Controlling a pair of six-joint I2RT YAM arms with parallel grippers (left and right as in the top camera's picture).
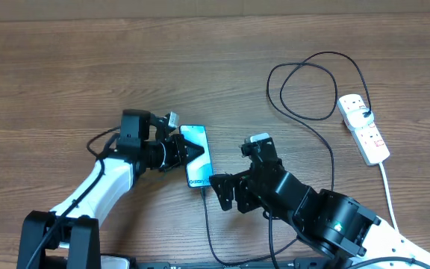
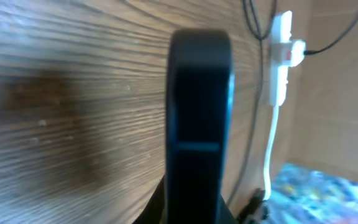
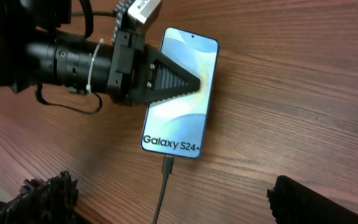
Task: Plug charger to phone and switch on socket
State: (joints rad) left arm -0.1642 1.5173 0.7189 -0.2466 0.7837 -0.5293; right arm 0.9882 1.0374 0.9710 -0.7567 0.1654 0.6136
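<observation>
- Holding phone (image 3: 188,43) above counter (image 1: 51,60) in left end effector (image 3: 188,84), bracing against charger (image 3: 167,165) at 6 o'clock.
- Holding right end effector (image 1: 226,193) wide; socket (image 1: 364,128) at 2 o'clock.

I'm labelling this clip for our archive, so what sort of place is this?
Probably a robotics lab workbench, not a home. Two black-and-white robot arms reach over a brown wood-grain tabletop, and a white elongated power strip with red switches lies on it.
</observation>
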